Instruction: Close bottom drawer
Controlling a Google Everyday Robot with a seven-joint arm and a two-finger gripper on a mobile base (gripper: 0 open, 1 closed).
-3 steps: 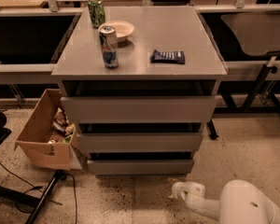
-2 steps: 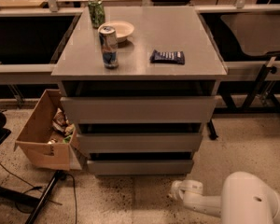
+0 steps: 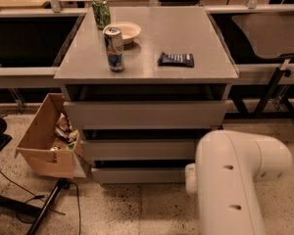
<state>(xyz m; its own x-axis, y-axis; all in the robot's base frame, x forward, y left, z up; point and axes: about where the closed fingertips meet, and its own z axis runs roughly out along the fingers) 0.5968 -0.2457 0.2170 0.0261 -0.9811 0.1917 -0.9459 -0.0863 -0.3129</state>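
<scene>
Nearest, a smooth, rounded white arm (image 3: 235, 180) is seen over the speckled floor (image 3: 137, 209). The gripper (image 3: 190, 179) is mostly hidden behind it, at the right end of the bottom drawer (image 3: 137, 175); how its jaws stand cannot be told. That flat grey front is set lowest, under a dark gap. Farther back, two cylindrical cans (image 3: 114, 49), a shallow round bowl (image 3: 127, 32) and a dark packet (image 3: 176, 59) are carried on the matt grey worktop (image 3: 186, 28).
</scene>
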